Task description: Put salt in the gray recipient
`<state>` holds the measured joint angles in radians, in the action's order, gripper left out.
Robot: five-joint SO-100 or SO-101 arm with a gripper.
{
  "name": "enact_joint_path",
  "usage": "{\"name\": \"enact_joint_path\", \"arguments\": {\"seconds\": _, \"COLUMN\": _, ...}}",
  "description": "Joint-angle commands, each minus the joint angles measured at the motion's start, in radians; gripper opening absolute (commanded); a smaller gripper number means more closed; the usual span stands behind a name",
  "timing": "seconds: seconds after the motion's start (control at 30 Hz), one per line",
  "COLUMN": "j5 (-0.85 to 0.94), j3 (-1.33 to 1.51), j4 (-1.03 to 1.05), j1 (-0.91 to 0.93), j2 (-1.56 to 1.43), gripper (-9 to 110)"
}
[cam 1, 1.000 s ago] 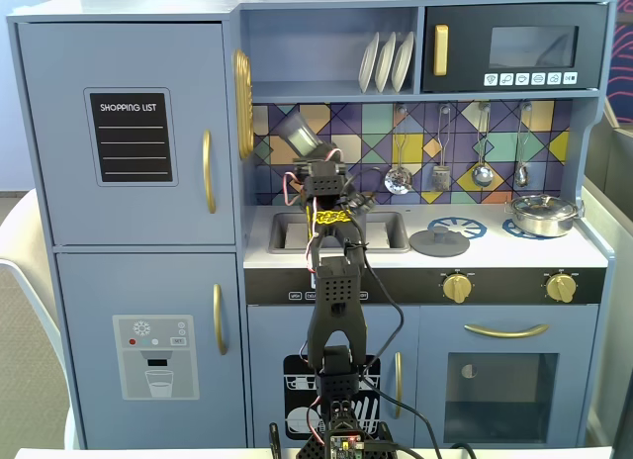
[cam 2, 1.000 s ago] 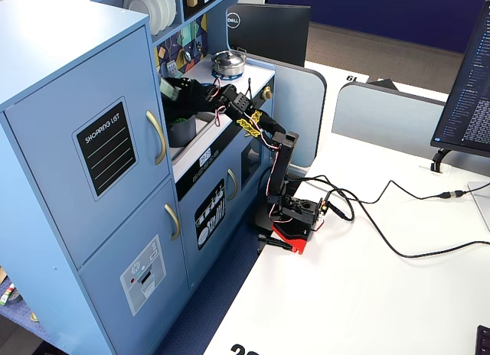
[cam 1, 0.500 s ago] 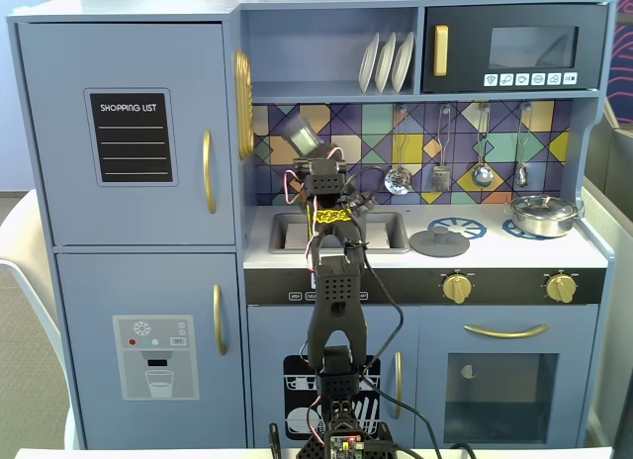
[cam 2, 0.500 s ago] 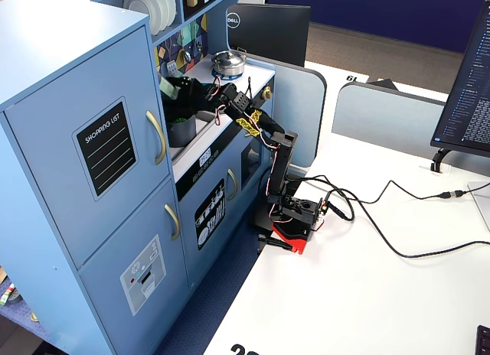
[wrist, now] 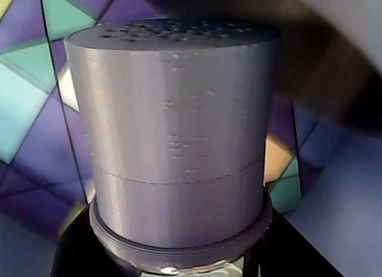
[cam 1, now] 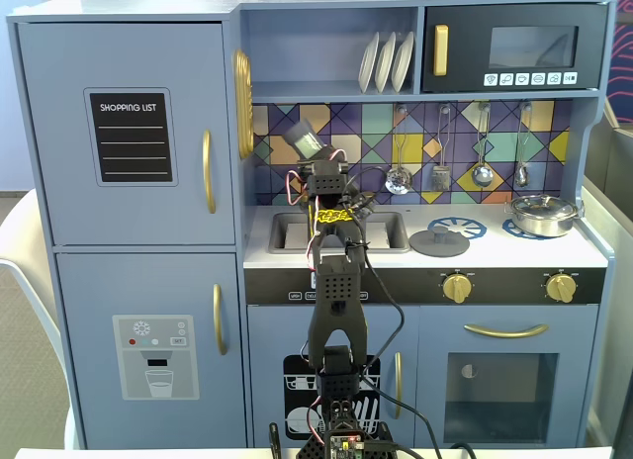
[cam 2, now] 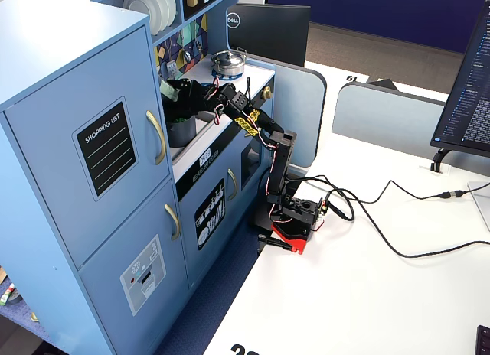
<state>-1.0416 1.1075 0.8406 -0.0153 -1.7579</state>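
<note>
Above the sink, at centre frame in a fixed view, the salt is held clamped in the gripper, its long axis tilted up-left, cap outward. Directly below, at upper left of another fixed view, the gray recipient is seen; further tipping appears needed.

Arm base is red/black, clamped at the edge of the white desk, with cables trailing right. The arm reaches up-left into the blue toy kitchen, over the counter. The gripper is at the sink area, closed on the salt, which is mostly hidden. The gray recipient sits just below it. A steel pot stands farther back on the counter. Plates are on the upper shelf. A Dell monitor stands behind.
</note>
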Motion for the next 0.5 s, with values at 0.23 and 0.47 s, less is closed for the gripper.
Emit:
{"name": "enact_joint_path", "arguments": {"seconds": 0.23, "j5": 1.272, "j3": 0.029, "j4": -0.267, "j1": 0.244, "j2": -0.043, "gripper": 0}}
{"name": "enact_joint_path", "arguments": {"seconds": 0.47, "j5": 2.273, "j3": 0.031, "j4": -0.672, "j1": 0.715, "j2": 0.031, "gripper": 0}}
